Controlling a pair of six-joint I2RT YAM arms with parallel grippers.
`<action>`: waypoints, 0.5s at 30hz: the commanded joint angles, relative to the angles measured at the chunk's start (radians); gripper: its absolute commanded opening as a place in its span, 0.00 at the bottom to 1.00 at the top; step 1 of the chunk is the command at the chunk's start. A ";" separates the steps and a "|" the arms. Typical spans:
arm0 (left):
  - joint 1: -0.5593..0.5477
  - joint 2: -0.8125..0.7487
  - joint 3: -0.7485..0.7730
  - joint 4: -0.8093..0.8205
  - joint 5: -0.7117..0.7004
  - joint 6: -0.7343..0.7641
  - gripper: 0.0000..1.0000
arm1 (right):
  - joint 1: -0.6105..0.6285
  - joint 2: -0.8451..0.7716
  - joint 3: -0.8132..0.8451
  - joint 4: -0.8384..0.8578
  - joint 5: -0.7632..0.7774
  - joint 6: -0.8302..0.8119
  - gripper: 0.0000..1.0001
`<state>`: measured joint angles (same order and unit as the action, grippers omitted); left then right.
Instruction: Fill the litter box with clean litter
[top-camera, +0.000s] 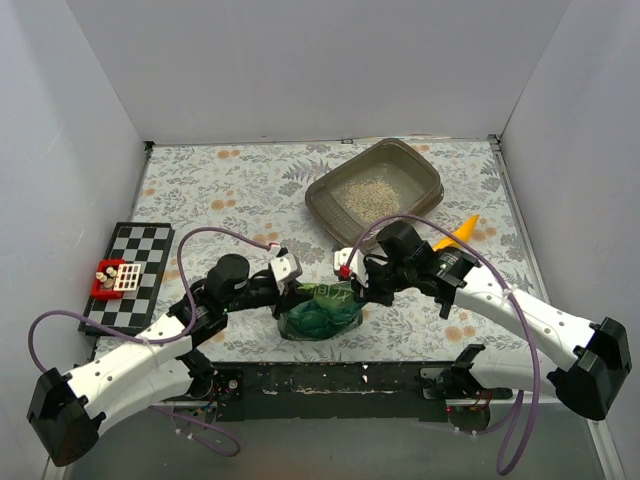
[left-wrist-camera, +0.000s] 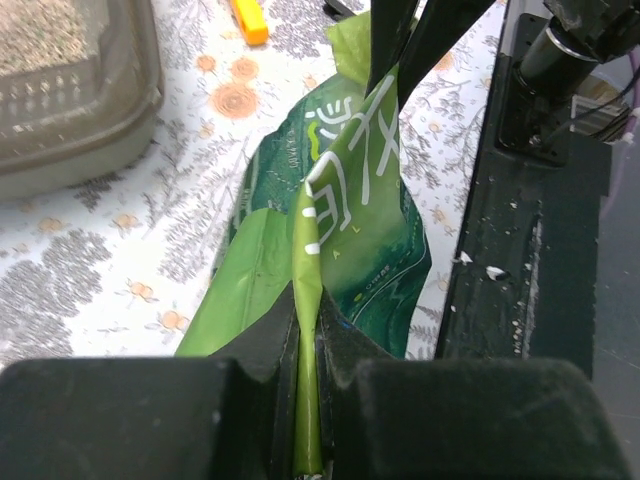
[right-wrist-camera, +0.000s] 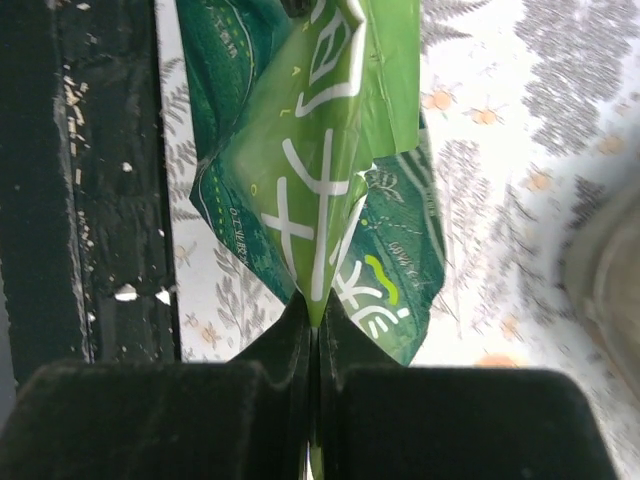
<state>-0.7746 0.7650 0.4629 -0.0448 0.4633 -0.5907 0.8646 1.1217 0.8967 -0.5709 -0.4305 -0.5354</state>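
The grey-brown litter box (top-camera: 425, 172) sits at the back right of the table with a thin heap of pale clean litter (top-camera: 372, 198) inside; its near corner shows in the left wrist view (left-wrist-camera: 120, 140). The green glossy bag (top-camera: 318, 312) stands near the front edge between both arms. My left gripper (top-camera: 291, 288) is shut on the bag's top edge (left-wrist-camera: 308, 330). My right gripper (top-camera: 352, 290) is shut on the opposite end of the bag's top (right-wrist-camera: 318, 270). The bag is stretched between the two grippers.
A yellow-orange scoop (top-camera: 457, 233) lies just right of the right wrist, near the litter box. A checkerboard (top-camera: 130, 275) with a small red item (top-camera: 105, 277) lies at the left. The black base rail (top-camera: 330, 380) runs along the front edge.
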 joint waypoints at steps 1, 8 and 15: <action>0.014 0.071 0.176 0.095 -0.025 0.106 0.00 | -0.001 0.003 0.229 -0.150 0.136 -0.041 0.01; 0.069 0.099 0.205 0.079 0.109 0.069 0.00 | -0.001 0.038 0.326 -0.299 0.078 -0.011 0.01; 0.069 -0.015 -0.030 0.117 0.075 -0.052 0.25 | 0.001 -0.005 0.084 -0.147 0.053 0.078 0.01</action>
<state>-0.7151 0.8249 0.5030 0.0048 0.5503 -0.5774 0.8642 1.1728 1.0542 -0.7654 -0.3321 -0.5289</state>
